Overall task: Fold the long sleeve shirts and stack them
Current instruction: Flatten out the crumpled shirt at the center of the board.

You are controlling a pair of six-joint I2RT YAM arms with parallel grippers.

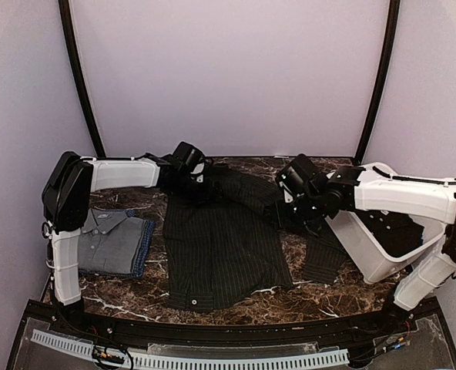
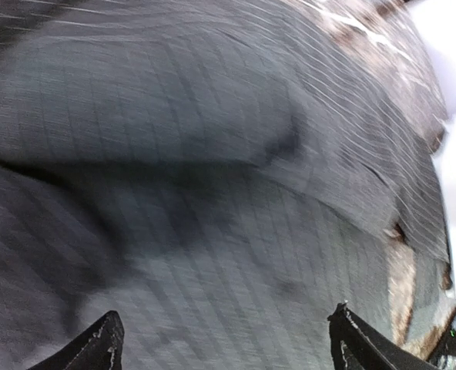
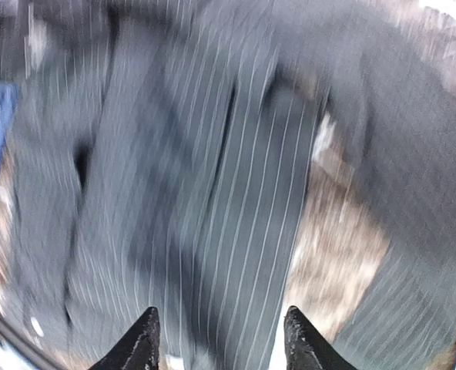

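Top external view: the pinstripe shirt [image 1: 224,247] lies spread mid-frame on the counter [image 1: 290,304]. The left end effector [image 1: 188,166], at its upper left, and the right end effector [image 1: 293,210], at its right sleeve, both gape empty. The cloth looks soft, light and limp, so it is best pinched at a shoulder seam or cuff.

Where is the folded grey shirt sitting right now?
In the top external view, the folded grey shirt lies on the left side of the table, atop a blue shirt, just left of the spread pinstriped shirt.
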